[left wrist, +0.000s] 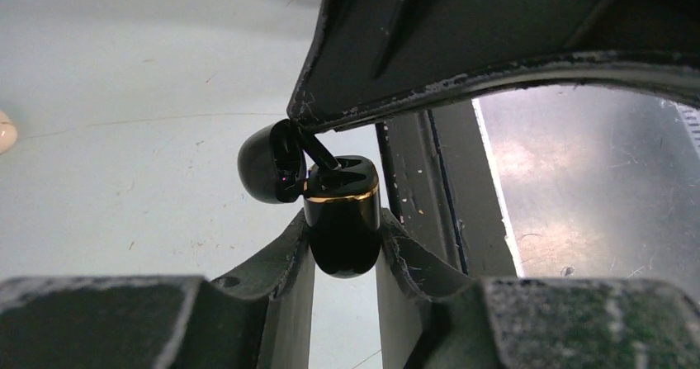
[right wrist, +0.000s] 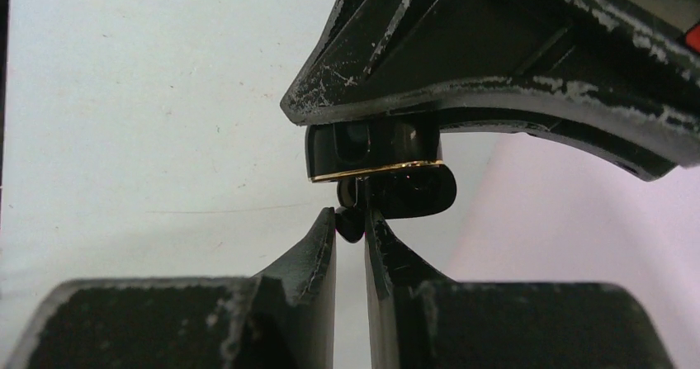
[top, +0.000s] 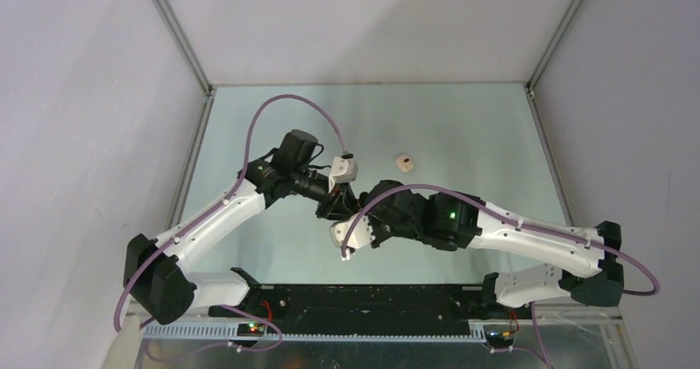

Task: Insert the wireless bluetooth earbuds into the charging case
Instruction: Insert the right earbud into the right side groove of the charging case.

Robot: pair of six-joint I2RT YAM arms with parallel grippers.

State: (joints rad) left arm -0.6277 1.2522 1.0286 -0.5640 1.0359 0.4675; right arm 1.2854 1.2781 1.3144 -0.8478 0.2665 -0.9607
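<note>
Arms: two, white shells with black joints, meeting over the middle of the tabletop.
Charging case: one in the grip, glossy black plastic, rounded like a pebble, with a thin gold band round its rim.
Lid: one, a glossy black dome, hinged open and hanging to one side of the case.
Earbud: one visible, tiny, shiny black, with a bulbous head and a slim stem; the stem reaches the open mouth of the case.
Left fingers: two, matte black and scuffed grey along the edges, clenched on the lower body of the case, one on each side, holding it mouth up.
Right fingers: two, equally worn, pinched together on the head of the earbud just beside the case rim.
Pale item: one, small, rounded, cream-white, lying alone on the tabletop near the arms; too small to tell more.
Tabletop surface: smooth, pale grey-green, matte, with faint scratches and specks.
</note>
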